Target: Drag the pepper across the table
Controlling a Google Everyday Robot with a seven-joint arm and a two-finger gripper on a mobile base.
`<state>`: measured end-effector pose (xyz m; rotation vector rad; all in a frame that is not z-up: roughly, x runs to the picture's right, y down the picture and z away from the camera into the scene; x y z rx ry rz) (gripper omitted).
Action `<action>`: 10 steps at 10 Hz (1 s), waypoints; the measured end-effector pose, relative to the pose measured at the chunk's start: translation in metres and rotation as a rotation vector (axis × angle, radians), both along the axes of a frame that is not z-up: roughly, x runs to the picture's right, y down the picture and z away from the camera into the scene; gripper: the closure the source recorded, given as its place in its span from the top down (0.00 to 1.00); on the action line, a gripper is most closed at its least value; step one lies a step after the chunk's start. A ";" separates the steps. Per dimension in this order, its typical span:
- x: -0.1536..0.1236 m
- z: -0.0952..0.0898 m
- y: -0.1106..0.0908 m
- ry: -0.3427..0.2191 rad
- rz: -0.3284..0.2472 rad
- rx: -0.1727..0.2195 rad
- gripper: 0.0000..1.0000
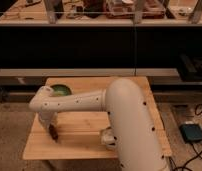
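Note:
The pepper (54,133) is a small dark-red sliver lying on the left part of the light-wood table (84,145). My gripper (53,130) points straight down from the white arm's wrist and is shut on the pepper, low against the tabletop. The wrist leaves the fingers in view.
A green bowl (62,90) sits at the table's back left, just behind the forearm. A pale object (107,136) shows partly beside the arm's thick base section near the front. A dark shelf unit runs behind the table. A grey box (193,133) with cables lies on the floor at right.

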<state>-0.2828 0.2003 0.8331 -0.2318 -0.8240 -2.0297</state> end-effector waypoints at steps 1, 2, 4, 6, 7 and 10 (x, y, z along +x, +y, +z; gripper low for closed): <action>0.002 0.000 -0.003 -0.002 0.014 0.004 0.35; 0.006 0.000 -0.006 -0.004 0.033 0.007 0.35; 0.014 0.004 -0.010 -0.011 0.081 0.013 0.35; 0.024 0.010 -0.011 -0.018 0.122 0.020 0.35; 0.033 0.015 -0.014 -0.021 0.149 0.030 0.35; 0.060 0.025 -0.024 -0.014 0.196 0.053 0.35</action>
